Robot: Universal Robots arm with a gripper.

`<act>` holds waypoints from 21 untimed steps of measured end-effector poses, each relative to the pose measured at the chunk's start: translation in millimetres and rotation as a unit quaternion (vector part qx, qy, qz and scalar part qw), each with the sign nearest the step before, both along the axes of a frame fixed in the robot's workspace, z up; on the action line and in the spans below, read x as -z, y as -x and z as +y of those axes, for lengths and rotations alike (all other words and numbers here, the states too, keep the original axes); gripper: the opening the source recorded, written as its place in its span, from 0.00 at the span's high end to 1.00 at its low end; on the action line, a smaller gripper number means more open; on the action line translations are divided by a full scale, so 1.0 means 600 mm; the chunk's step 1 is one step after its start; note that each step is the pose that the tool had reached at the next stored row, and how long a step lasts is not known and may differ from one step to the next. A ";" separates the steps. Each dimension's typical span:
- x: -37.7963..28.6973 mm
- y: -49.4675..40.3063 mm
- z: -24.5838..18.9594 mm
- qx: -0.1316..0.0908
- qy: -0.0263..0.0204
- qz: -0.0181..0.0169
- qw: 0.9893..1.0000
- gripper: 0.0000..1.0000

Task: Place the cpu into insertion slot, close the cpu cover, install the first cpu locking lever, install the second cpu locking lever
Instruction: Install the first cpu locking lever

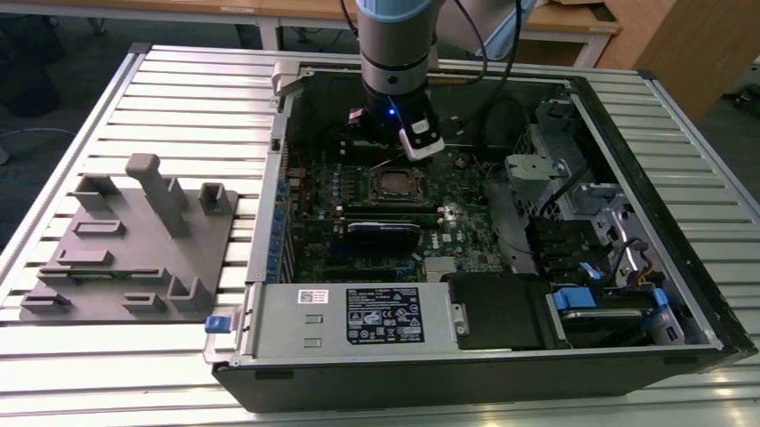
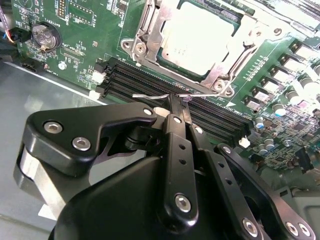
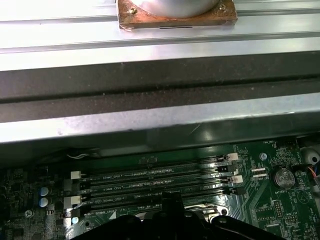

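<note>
The cpu (image 2: pixel 197 35), a silvery square chip, lies in the insertion slot (image 1: pixel 392 183) on the green motherboard. The cpu cover (image 2: pixel 150 30), a silvery metal frame, lies flat around it. My gripper (image 2: pixel 177 102) hangs just beside the socket, over the black memory slots, with its black fingers together. A thin wire cpu locking lever (image 2: pixel 150 95) crosses right at the fingertips. In the exterior view the gripper (image 1: pixel 404 133) stands at the far side of the socket inside the open computer case.
Black memory slots (image 3: pixel 155 182) run alongside the socket. A coin battery (image 2: pixel 44 35) sits on the board. The case's metal wall (image 3: pixel 150 125) rises close behind. A power supply (image 1: pixel 356 316) fills the case's near end. A grey fixture (image 1: pixel 131 240) stands at the exterior view's left.
</note>
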State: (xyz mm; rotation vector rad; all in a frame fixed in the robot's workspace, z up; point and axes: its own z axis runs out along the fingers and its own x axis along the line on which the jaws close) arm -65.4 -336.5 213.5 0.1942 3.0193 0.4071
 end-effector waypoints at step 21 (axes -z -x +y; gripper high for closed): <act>0.004 -0.004 0.0012 0.001 0.000 0.000 1.000 0.90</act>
